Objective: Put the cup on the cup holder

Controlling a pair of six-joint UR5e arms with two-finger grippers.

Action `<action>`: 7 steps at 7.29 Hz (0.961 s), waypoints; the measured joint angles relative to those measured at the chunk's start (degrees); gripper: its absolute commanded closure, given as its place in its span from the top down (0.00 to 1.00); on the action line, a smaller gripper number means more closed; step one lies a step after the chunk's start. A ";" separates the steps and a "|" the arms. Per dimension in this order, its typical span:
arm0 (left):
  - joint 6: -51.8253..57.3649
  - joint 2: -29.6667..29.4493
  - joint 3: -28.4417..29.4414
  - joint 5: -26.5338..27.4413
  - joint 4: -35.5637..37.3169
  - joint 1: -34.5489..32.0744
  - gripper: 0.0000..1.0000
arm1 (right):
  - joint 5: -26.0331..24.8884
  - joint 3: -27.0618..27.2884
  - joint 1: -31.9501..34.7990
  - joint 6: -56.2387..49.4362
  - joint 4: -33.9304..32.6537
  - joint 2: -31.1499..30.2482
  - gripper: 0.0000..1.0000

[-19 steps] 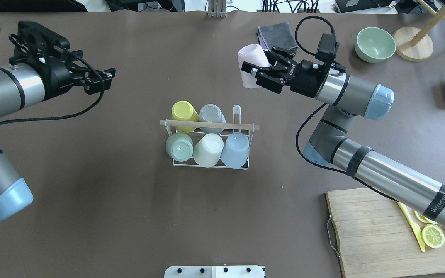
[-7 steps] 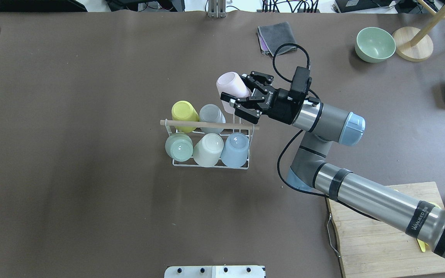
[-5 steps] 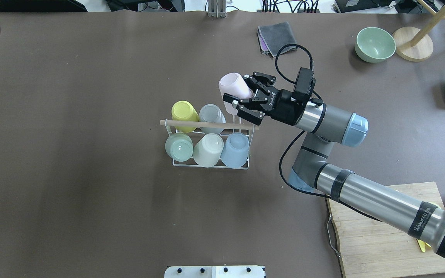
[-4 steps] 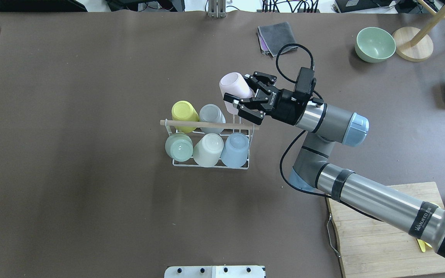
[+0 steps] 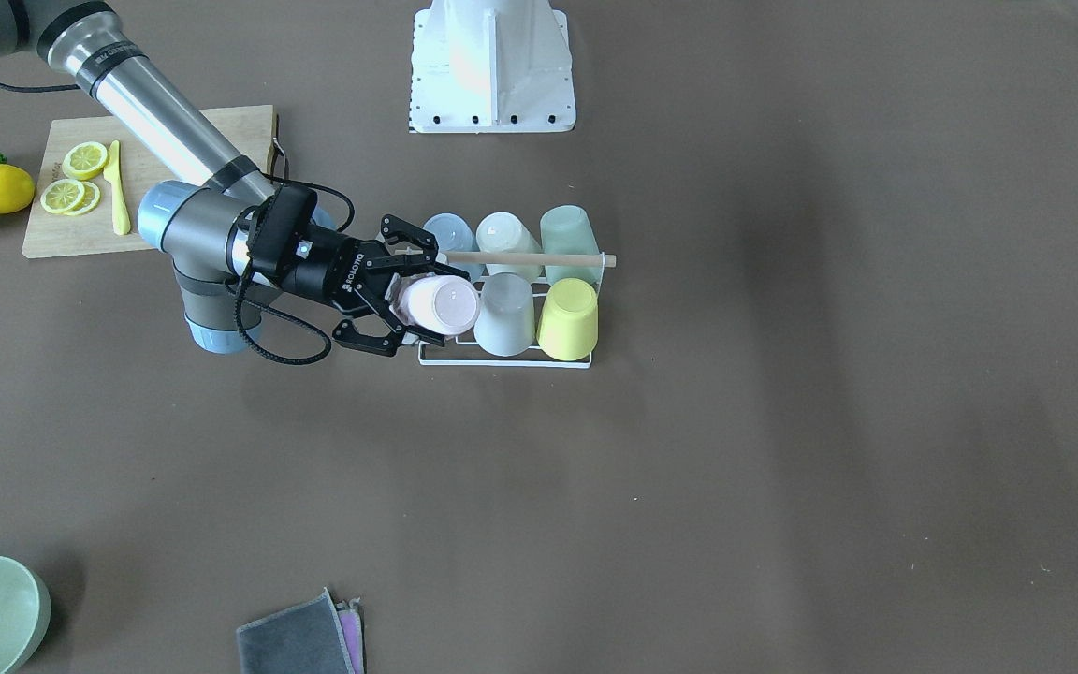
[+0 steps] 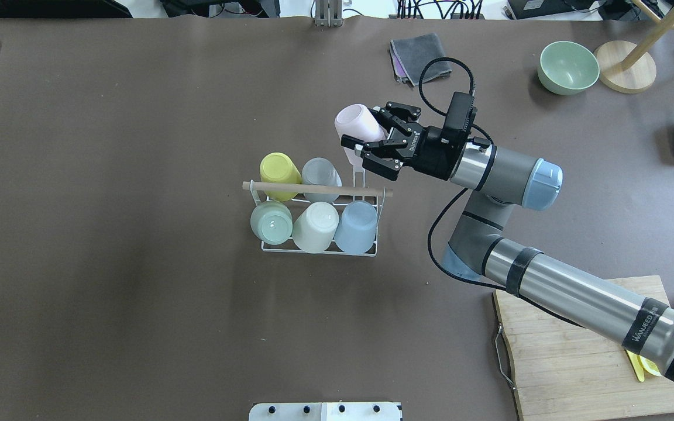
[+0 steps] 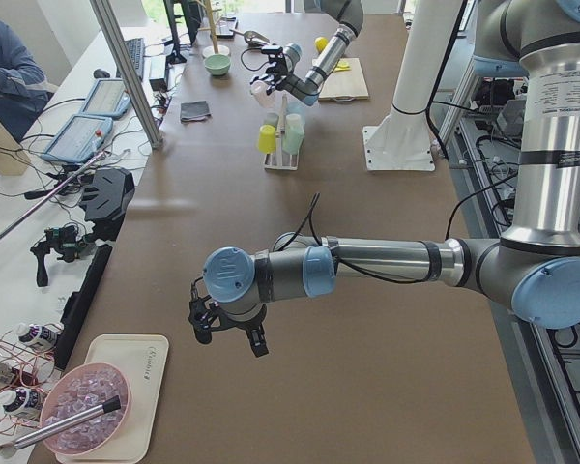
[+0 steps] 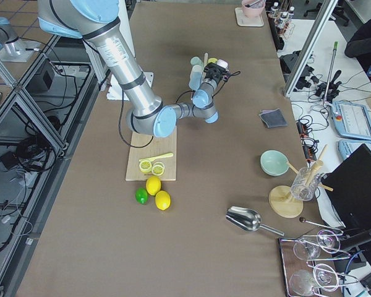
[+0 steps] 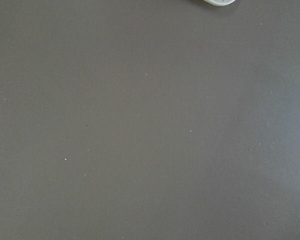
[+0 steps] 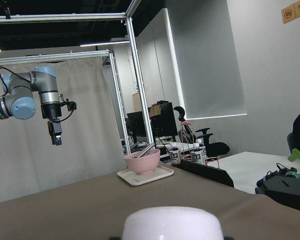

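Overhead, the right jaws stayed clenched on the pink cup [image 6: 356, 121]. It hung tilted, mouth down toward the white cup rack [image 6: 348, 190], at the vacant corner just beside the grey cup [image 6: 320, 171]. Since half a second before, it had drifted slightly toward the far edge of the worktop [image 6: 138, 292]. I couldn't tell whether a prong sat inside it. The left arm [image 7: 367, 261], above the worktop moments earlier, had withdrawn near the tray [image 7: 147, 360]. The left jaws were open.
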 measured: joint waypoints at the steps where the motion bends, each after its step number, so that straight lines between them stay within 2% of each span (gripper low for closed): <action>1: 2.05 0.18 -0.31 0.79 -0.09 -0.01 0.98 | 0.46 -0.02 -0.07 0.16 -0.18 0.01 0.00; 4: 8.60 0.27 -0.44 1.16 0.04 0.12 0.98 | 0.67 0.09 -0.69 0.26 -0.15 0.07 0.00; 7: 9.45 -0.06 0.42 0.66 0.09 0.15 0.98 | 0.67 0.23 -1.48 0.15 0.26 -0.22 0.00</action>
